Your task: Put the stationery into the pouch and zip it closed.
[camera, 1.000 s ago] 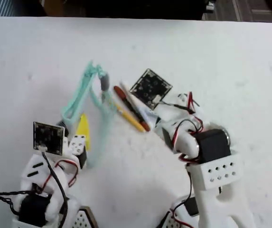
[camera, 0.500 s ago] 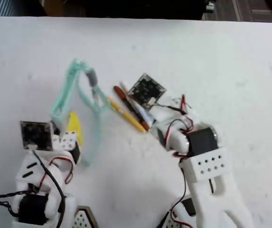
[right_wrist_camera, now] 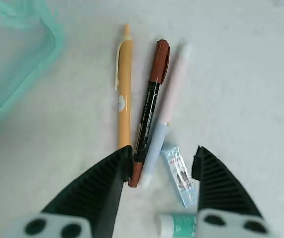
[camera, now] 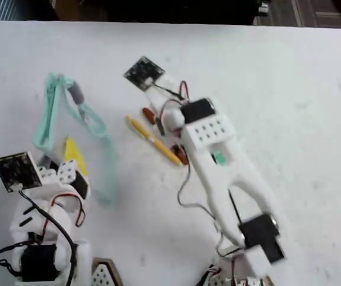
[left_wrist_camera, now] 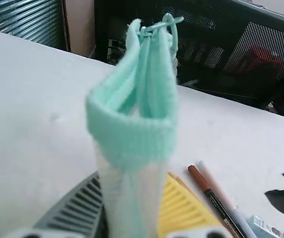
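**High view:** the left hand (camera: 63, 156) sits nr the front-left corner of the white tabletop (camera: 289, 89). It is clamped on the low end of the mint pouch (camera: 45, 119). The pouch is lifted & tilted, its mouth gaping in a loop that leans away from the arm, w/ the grey zip pull (camera: 75, 93) nr the far end. The right arm (camera: 218, 149) stretches diagonally across the middle, wrist above the pens. The yellow pen (camera: 152, 140) lies flat btwn pouch & arm, apart from the pouch. The brown marker (camera: 149, 114) lies just beside it, partly under the arm. All the stationery seen is outside the pouch.

**Left wrist view:** the left hand (left_wrist_camera: 132, 218) pinches the pouch (left_wrist_camera: 137, 129) btwn its grey finger (left_wrist_camera: 77, 210) & yellow finger (left_wrist_camera: 181, 213). The pouch stands up out of the grip w/ its mouth slightly open. The brown marker (left_wrist_camera: 206, 188) & a pale pen (left_wrist_camera: 220, 190) lie side by side on the tabletop past the yellow finger.

**Right wrist view:** the right hand (right_wrist_camera: 162, 151) is open, black fingers spread wide & holding nothing, above the near ends of the pens. Can't tell if the tips touch the tabletop. The yellow pen (right_wrist_camera: 124, 94), brown marker (right_wrist_camera: 149, 99) & pale pen (right_wrist_camera: 169, 99) lie parallel, close together. A small clear-wrapped piece (right_wrist_camera: 176, 173) lies btwn the fingers, just beside the pale pen's end; can't tell what it is. The pouch (right_wrist_camera: 50, 49) edge shows off to one side, apart from the yellow pen.
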Robot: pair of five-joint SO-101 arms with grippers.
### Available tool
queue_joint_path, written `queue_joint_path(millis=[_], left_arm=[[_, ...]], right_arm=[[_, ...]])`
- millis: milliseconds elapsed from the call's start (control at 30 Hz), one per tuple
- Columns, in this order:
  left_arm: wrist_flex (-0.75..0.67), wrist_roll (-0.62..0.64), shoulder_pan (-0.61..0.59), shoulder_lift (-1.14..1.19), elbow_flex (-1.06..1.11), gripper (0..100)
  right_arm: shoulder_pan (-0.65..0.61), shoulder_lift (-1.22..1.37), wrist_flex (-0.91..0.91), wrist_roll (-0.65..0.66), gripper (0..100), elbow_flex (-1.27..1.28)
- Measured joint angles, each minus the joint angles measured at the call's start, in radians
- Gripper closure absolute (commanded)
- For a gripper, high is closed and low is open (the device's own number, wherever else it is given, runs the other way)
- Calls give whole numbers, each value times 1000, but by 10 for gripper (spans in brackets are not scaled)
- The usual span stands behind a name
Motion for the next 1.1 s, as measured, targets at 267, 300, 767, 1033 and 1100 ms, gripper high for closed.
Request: queue_joint_path(millis=[267,300,767,1033,1100], left_arm=[[0,-2,11,0,0,977],[0,-2,11,0,0,977],[0,-46,112,0,0,977],[0,-84,189,0,0,977],[0,-129,219,0,0,977]], right_arm=[[37,450,0,0,815,-313],[46,489,0,0,815,-345],[54,772,0,0,815,-623],[61,865,2,0,886,-712],[69,870,2,0,954,-718]])
